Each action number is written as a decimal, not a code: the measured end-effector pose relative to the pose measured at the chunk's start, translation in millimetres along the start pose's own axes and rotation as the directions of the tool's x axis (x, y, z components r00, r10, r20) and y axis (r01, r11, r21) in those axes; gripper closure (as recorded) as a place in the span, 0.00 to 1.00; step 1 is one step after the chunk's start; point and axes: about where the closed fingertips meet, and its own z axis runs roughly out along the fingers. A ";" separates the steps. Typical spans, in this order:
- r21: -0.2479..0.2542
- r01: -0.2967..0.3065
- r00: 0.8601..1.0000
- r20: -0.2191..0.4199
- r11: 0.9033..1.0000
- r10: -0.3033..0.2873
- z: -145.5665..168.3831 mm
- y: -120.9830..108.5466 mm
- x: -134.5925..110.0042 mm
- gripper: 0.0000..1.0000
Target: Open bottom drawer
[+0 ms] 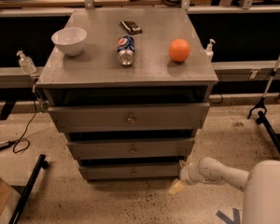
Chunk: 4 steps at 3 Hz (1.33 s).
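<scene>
The grey cabinet has three drawers. The bottom drawer is the narrowest, with a thin flat front and a tiny knob at its centre, and it sits just above the floor. The mid-sized drawer and the widest drawer are above it. My gripper is at the end of the white arm, low by the floor at the bottom drawer's right end, at the cabinet's lower right corner. It is well to the right of the knob.
On the cabinet top stand a white bowl, a lying soda can, an orange and a small dark object. A black stand leg lies at the lower left, another stand at the right.
</scene>
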 end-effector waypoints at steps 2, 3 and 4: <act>-0.030 0.019 0.999 0.039 0.999 -0.018 32.5 -18.7 -12.3 0.00; -0.085 0.044 0.997 0.074 0.995 -0.038 59.4 -18.7 -29.1 0.00; -0.126 0.063 0.994 0.100 0.990 -0.051 77.5 -16.0 -41.0 0.00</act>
